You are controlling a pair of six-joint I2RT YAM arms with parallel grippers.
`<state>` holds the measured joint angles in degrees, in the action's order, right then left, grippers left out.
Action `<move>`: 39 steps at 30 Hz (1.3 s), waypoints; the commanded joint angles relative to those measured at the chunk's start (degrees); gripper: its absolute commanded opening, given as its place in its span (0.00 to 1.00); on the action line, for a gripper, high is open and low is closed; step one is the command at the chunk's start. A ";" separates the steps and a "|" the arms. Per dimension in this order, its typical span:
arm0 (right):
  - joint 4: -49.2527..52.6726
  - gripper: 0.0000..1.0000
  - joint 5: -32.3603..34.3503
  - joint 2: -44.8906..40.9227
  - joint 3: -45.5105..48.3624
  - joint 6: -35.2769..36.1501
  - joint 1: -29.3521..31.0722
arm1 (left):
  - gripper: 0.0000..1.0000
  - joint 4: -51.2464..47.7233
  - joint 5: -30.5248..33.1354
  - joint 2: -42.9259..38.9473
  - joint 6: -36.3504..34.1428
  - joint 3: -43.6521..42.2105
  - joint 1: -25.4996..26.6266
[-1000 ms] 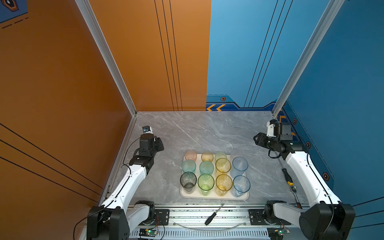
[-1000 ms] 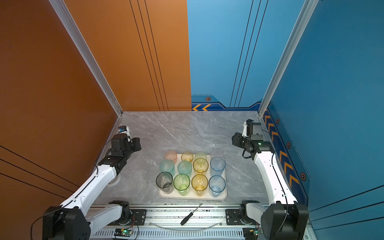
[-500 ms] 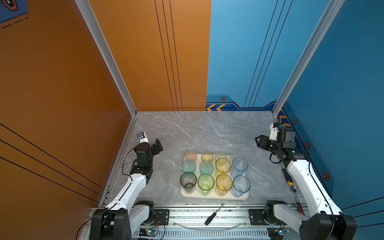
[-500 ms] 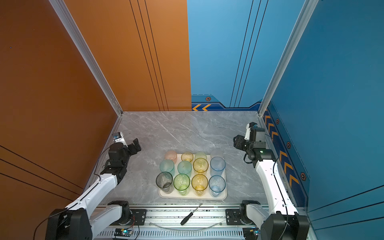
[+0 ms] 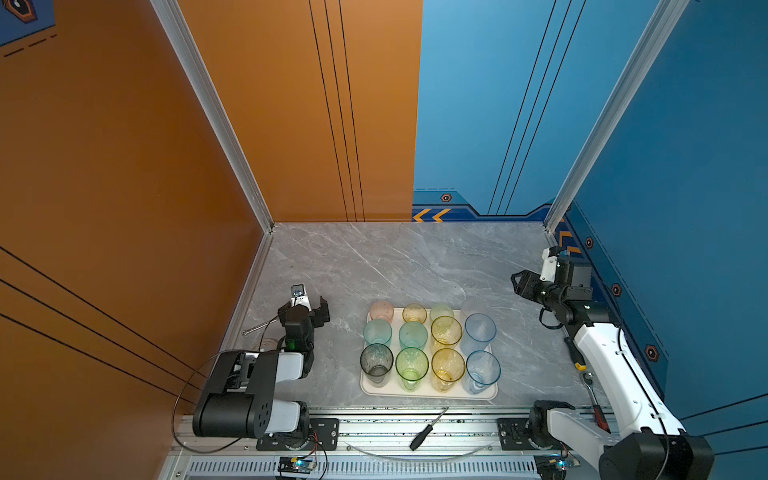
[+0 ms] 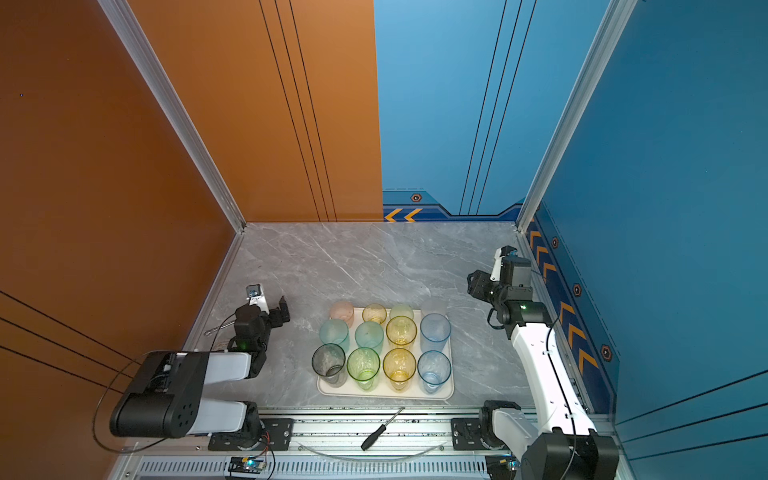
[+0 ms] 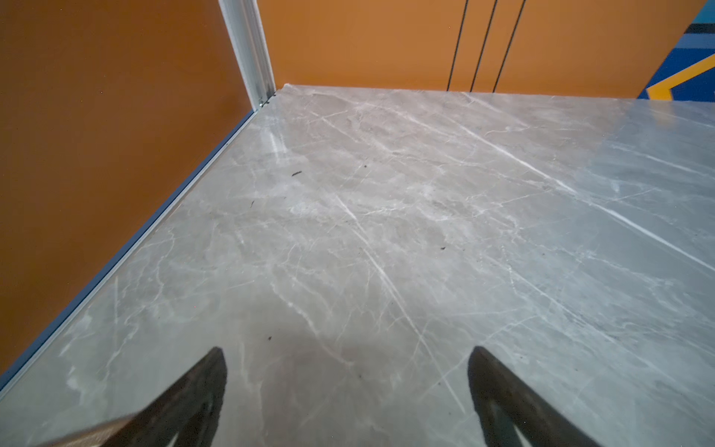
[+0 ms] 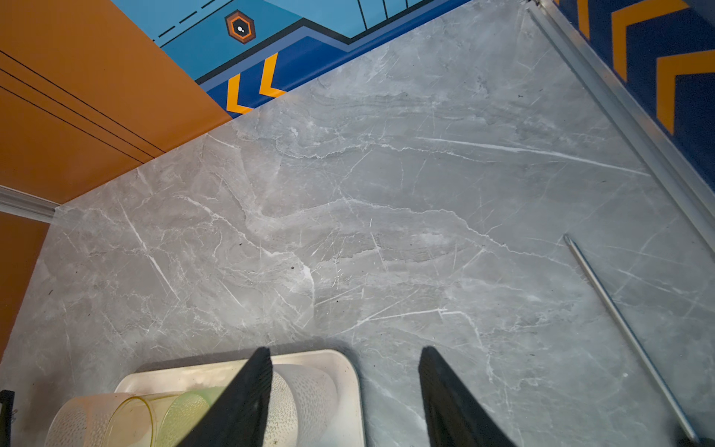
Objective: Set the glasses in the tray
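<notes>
Two robot arms flank a cream tray (image 5: pixel 428 395) holding twelve tinted tumblers (image 5: pixel 415 334), upright in three rows of four. The tray lies between the two grippers, on the inner side of each.

Over the past second the left arm has folded back toward its base. The left gripper (image 7: pixel 348 350) has sprung wide apart, with nothing between its fingers. The right gripper (image 8: pixel 344 350) has barely moved, fingers parted and empty, the tray's far corner near and beneath one finger.

The tinted tumblers have not shifted. None is visible on the marble table (image 5: pixel 395 266), so the placing looks finished and the left arm appears to be retiring.
</notes>
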<state>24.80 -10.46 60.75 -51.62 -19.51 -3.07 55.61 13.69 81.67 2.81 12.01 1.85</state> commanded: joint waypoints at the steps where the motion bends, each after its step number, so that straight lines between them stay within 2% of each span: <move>1: -0.60 0.61 3.16 0.07 1.14 -0.27 -0.27 | 0.98 12.64 -1.79 6.17 -3.65 1.22 1.45; 3: -1.16 0.61 4.32 -0.17 2.14 -0.27 -0.27 | 0.98 15.96 -0.14 10.22 -5.89 2.04 3.21; 5: -2.51 0.61 5.16 -0.63 3.78 -0.42 -0.34 | 0.98 12.21 2.56 8.62 -6.48 2.43 4.62; 10: -7.29 0.62 7.36 -0.14 7.75 0.83 -0.36 | 0.98 12.89 4.69 9.41 -7.74 2.99 5.95; 18: -17.83 0.65 12.37 -0.33 15.56 3.58 -0.36 | 0.98 12.85 4.66 9.40 -7.75 2.94 5.96; 21: -23.22 0.65 16.62 -1.97 19.35 5.23 -0.36 | 0.98 12.76 4.60 9.39 -7.73 3.02 5.91; 25: -34.97 0.65 22.75 -4.93 26.31 5.71 -0.39 | 0.98 12.76 4.67 9.39 -7.77 2.97 5.87; 30: -51.35 0.65 22.74 -5.23 34.61 6.04 -0.36 | 0.98 12.76 4.59 9.39 -7.73 3.02 5.87; 33: -63.17 0.65 22.47 -0.92 38.54 7.55 0.12 | 0.98 12.76 4.59 9.41 -7.73 3.01 5.89; 39: -87.43 0.65 21.83 14.35 41.93 11.27 1.97 | 0.98 12.75 4.62 9.38 -7.69 3.02 5.85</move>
<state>-45.82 10.79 70.81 -10.31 -11.20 -1.85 66.74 17.21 90.87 -3.70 14.06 7.57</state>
